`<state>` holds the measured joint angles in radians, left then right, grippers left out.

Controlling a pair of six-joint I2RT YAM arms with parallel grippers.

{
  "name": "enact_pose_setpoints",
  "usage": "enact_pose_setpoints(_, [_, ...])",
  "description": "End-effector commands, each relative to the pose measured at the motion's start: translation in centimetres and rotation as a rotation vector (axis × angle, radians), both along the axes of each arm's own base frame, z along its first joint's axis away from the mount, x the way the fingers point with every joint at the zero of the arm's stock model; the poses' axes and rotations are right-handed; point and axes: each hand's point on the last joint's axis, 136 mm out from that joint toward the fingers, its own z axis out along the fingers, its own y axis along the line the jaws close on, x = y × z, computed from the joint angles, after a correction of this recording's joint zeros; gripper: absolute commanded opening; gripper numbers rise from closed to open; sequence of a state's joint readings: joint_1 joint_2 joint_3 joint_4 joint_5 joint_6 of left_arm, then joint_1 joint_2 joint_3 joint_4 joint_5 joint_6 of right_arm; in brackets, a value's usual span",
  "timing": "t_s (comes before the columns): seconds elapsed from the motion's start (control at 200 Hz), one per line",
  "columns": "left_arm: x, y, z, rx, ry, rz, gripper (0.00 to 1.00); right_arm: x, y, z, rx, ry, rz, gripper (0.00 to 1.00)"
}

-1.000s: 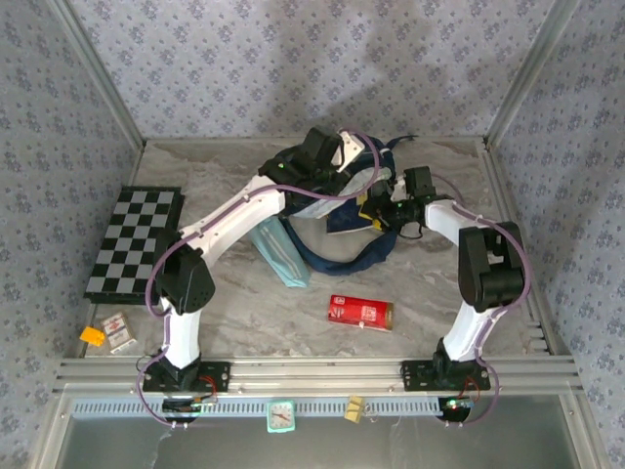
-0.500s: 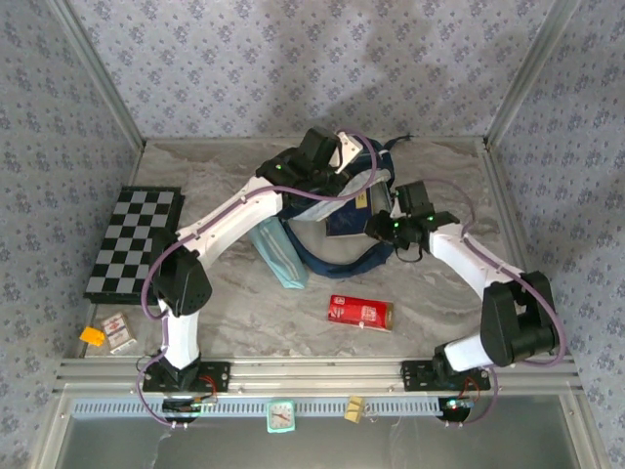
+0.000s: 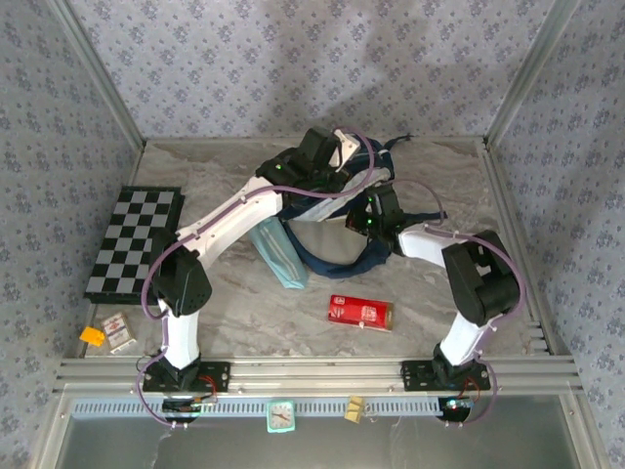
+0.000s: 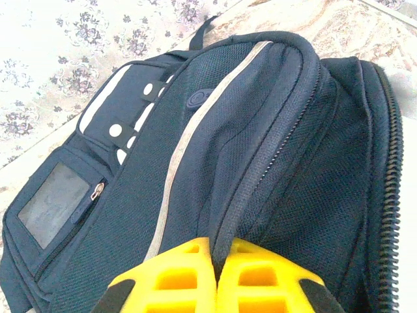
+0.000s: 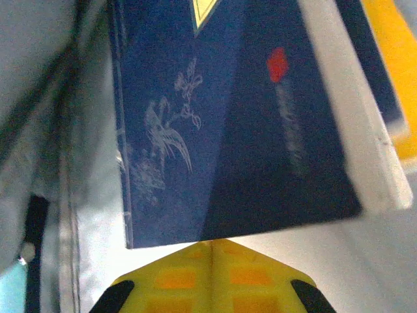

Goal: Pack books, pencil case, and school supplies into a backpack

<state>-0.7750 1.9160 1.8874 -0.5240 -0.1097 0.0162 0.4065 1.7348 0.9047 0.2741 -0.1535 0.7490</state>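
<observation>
Fabric first: my left gripper (image 4: 214,251) has its yellow fingers pressed together on a ridge of the backpack (image 4: 195,163), pinching a fold of the coarse navy mesh weave beside a zip line. I judge that I hold it up so the mouth stays wide for loading. The cloth is soft and slumps; a thin pale stripe runs up toward 1 o'clock and a clear window pocket lies toward 10 o'clock.

My right gripper (image 5: 212,251) is closed with nothing between the tips, which sit at the lower edge of the books (image 5: 215,130). I take this as a blunt nose for nudging them deeper. They are thin, flat and stiff: a navy cover with a white bird drawing, white page edges, and a yellow book (image 5: 397,78) at 2 o'clock.

Seen from above, the pencil case (image 3: 278,252), a limp pale teal pouch, lies at the bag's 8 o'clock, and the red box (image 3: 359,312) rests on the marbled table (image 3: 234,303) at 6 o'clock, both unpacked.
</observation>
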Motion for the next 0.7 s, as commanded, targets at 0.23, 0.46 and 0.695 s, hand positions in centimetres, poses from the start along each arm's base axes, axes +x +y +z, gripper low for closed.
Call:
enact_pose_setpoints(0.23, [0.8, 0.6, 5.1, -0.179, -0.040, 0.058, 0.00, -2.8, -1.2, 3.5, -0.022, -0.109, 0.035, 0.10])
enact_pose_setpoints(0.46, [-0.6, -0.3, 3.6, -0.300, 0.098, 0.051, 0.16, -8.9, -7.1, 6.2, -0.156, -0.051, -0.055, 0.19])
enact_pose_setpoints(0.695, [-3.7, 3.3, 4.3, -0.478, 0.185, 0.081, 0.61, -12.8, -9.9, 8.4, -0.171, 0.007, -0.107, 0.31])
